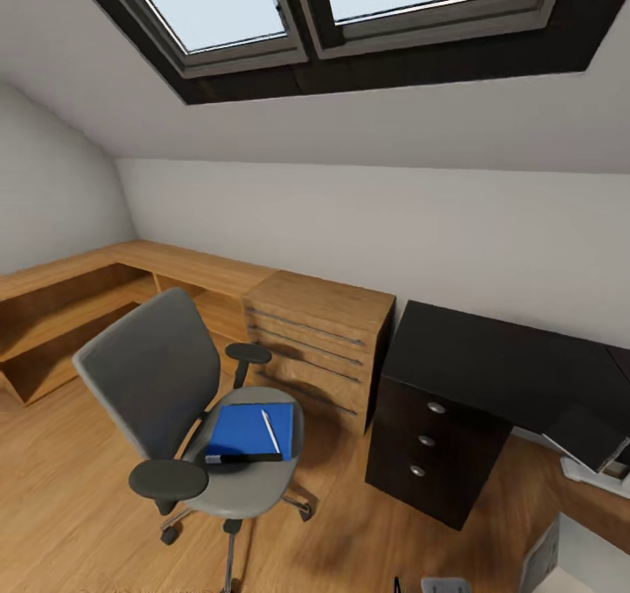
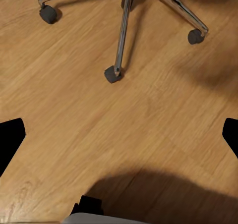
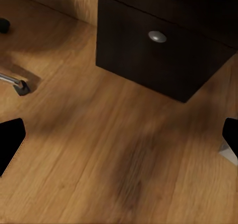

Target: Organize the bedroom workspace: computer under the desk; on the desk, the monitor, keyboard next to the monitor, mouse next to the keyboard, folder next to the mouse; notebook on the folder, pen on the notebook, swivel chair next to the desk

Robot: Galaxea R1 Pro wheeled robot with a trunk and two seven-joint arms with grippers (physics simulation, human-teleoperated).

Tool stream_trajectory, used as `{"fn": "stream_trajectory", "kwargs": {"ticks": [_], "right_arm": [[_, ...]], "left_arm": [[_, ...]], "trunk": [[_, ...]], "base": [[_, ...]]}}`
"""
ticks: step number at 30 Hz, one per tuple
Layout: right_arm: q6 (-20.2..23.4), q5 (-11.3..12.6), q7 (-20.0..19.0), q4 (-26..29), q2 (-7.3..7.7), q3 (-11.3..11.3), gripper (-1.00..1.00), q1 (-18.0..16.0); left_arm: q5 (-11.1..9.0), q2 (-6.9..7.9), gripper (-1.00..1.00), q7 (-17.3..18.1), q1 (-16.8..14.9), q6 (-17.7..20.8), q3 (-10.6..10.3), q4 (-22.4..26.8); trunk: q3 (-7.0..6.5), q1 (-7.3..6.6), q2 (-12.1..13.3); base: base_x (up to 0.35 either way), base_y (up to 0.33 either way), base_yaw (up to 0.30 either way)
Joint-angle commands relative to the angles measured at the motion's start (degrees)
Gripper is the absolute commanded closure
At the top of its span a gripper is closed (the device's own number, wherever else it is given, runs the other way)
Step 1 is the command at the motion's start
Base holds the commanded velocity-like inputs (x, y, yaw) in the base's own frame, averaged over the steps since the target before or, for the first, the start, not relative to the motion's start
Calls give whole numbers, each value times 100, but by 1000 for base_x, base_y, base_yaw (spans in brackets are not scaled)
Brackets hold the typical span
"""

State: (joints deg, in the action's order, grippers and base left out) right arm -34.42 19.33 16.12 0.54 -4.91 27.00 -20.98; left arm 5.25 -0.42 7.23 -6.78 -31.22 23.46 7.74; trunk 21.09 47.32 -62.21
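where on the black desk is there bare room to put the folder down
The desk top is bare from its left edge above the three knobbed drawers back to the wall. Toward the right corner it gets crowded, with a dark object I can't identify at the edge. The folder still lies on the swivel chair.
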Motion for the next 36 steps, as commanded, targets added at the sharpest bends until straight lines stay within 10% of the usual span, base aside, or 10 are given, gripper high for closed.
{"fn": "stream_trajectory", "kwargs": {"ticks": [1, 36], "right_arm": [[-14, 28, 31, -1, -1, 51, -100, -2], [-11, -5, 34, 7, -28, 85, -100, -2]], "left_arm": [[54, -2, -100, 16, -6, -15, 52, -1], [47, 7, -100, 24, -5, -17, 54, -6]], "trunk": [[9, 0, -4], [202, 0, -4]], "base": [[0, 0, 275], [0, -50, 214]]}}
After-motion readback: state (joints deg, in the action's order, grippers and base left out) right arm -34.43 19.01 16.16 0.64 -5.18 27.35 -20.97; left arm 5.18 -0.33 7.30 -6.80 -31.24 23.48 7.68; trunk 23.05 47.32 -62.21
